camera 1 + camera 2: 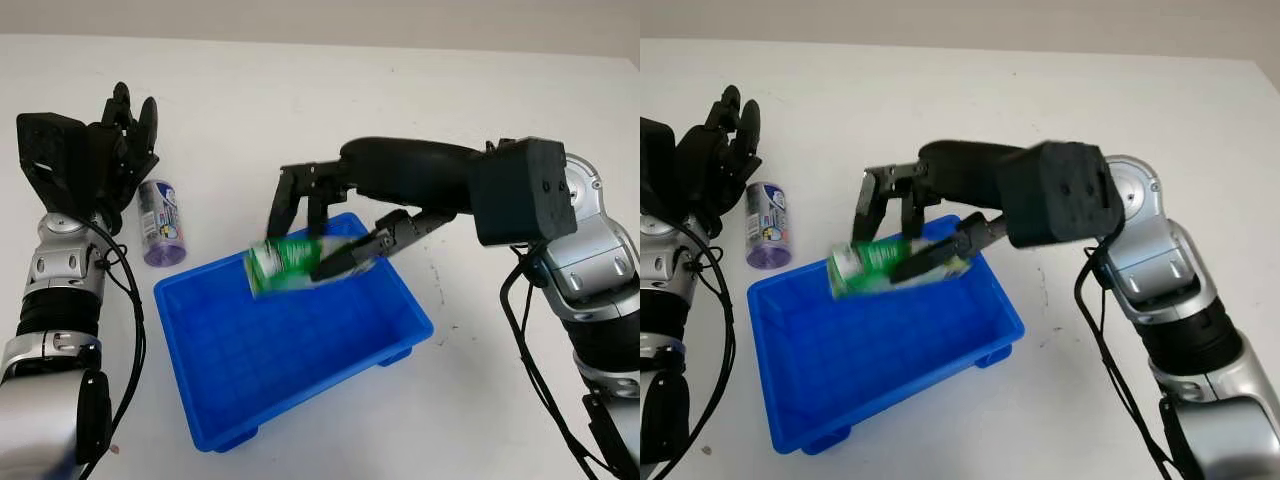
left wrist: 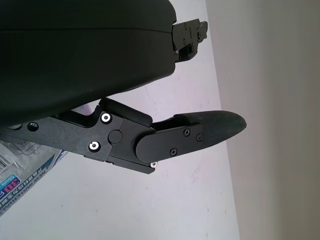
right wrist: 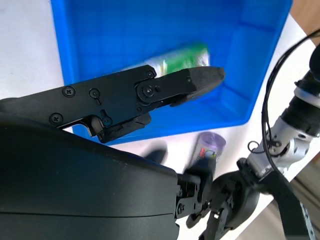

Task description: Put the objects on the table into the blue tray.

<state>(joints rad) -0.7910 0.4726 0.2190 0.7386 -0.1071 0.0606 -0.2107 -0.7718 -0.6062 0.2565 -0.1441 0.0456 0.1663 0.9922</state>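
A green object hangs blurred just above the blue tray, lying on its side over the tray's far part. My right hand reaches over the tray from the right, open, its fingers standing above the object and not closed on it. In the right wrist view the green object shows past one finger, against the tray floor. A purple can lies on the table left of the tray. My left hand rests just beyond that can, open and holding nothing.
The white table spreads all around the tray. A dark cable hangs along my right arm at the right side.
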